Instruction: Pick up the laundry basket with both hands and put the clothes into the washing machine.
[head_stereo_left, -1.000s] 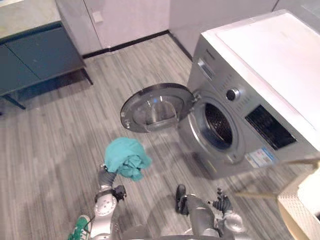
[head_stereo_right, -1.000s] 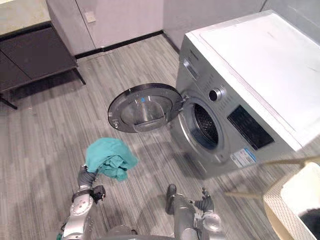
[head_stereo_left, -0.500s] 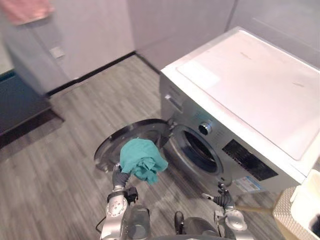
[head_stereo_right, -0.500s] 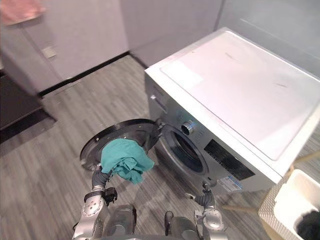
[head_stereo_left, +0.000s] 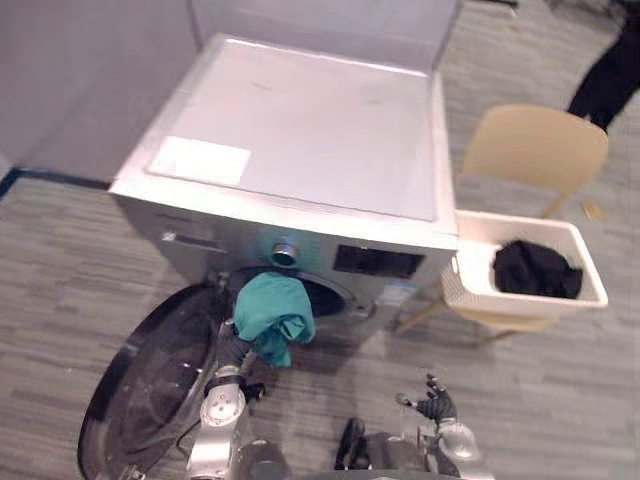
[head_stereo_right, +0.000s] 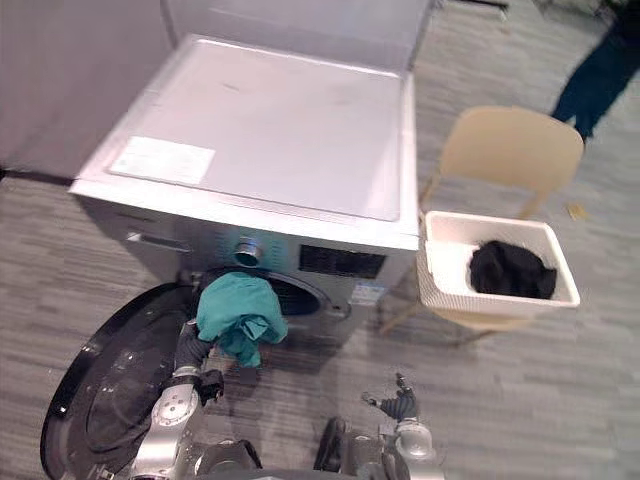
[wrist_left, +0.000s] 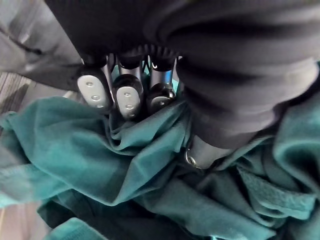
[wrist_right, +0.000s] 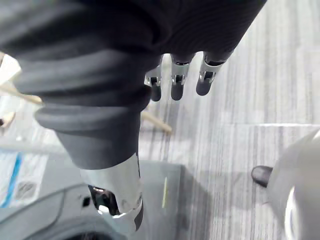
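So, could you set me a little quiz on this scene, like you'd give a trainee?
1. True or false: the laundry basket sits on the chair.
2. What does the left hand hold? A: a teal cloth; B: a bottle; C: nothing.
3. Fill the gap: the washing machine has its door standing ____.
Key: 1 true; 2 A; 3 open.
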